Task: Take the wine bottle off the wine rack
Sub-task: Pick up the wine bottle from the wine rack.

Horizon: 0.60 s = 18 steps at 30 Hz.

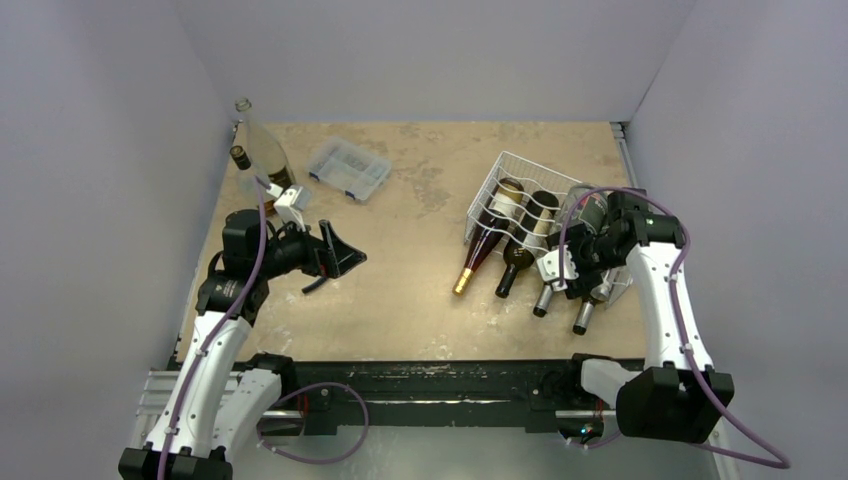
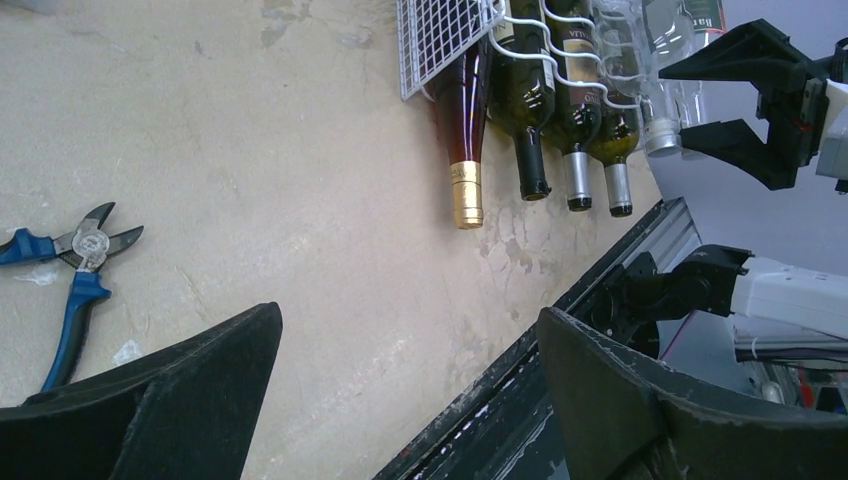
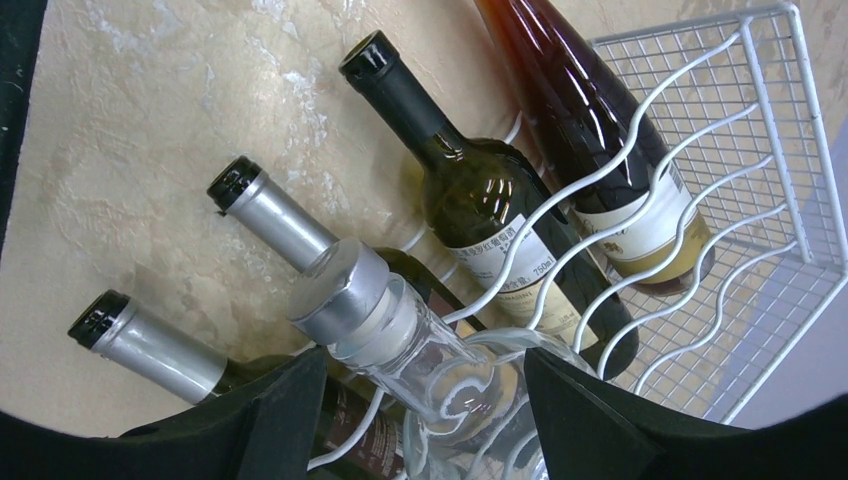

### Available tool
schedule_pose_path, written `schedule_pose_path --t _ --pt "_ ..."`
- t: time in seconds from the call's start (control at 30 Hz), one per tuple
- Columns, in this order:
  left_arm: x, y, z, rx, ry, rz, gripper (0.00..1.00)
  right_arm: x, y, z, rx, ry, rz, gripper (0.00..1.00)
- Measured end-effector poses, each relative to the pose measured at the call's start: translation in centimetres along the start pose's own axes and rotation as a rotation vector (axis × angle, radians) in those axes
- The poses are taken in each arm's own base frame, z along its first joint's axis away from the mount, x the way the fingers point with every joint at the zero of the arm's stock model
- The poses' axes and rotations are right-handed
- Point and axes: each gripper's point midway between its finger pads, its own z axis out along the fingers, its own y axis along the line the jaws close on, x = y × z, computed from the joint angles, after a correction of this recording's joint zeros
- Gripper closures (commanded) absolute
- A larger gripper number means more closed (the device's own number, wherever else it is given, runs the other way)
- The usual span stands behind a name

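Note:
The white wire wine rack (image 1: 497, 170) (image 2: 432, 40) (image 3: 760, 130) lies at the right of the table with several bottles in it, necks toward the near edge. A clear glass wine bottle (image 3: 400, 330) (image 2: 662, 100) with a silver cap rests on the upper row. My right gripper (image 1: 578, 252) (image 3: 420, 368) straddles its neck and shoulder, fingers (image 3: 275, 420) apart on either side, not clamped. In the top view the arm hides part of this bottle. My left gripper (image 1: 345, 255) (image 2: 410, 320) hovers wide open at the left, holding nothing.
An amber bottle with a gold cap (image 1: 478, 252) (image 3: 580, 110), a dark bottle (image 1: 514, 262) and two silver-capped ones (image 1: 545, 297) lie in the lower row. A clear compartment box (image 1: 348, 168) and two standing bottles (image 1: 262, 150) are at the back left. Blue pliers (image 2: 70, 270) lie beneath the left gripper.

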Motion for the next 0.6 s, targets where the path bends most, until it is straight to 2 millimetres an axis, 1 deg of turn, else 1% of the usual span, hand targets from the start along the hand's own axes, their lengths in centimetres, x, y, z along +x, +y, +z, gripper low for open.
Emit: schedule_pose_path --t 0.23,0.47,0.6 --pt "0.0 -0.1 0.0 0.008 0.003 -0.001 0.0 0.5 -0.4 1.0 0.007 0.0 -0.021 0.24" --pt "0.0 -0.1 0.1 0.012 0.004 -0.001 0.0 0.6 -0.6 1.2 0.01 -0.004 -0.024 0.24" --pt "0.1 -0.1 0.1 0.016 0.008 -0.003 0.0 0.3 -1.2 1.4 0.028 -0.022 -0.033 0.25"
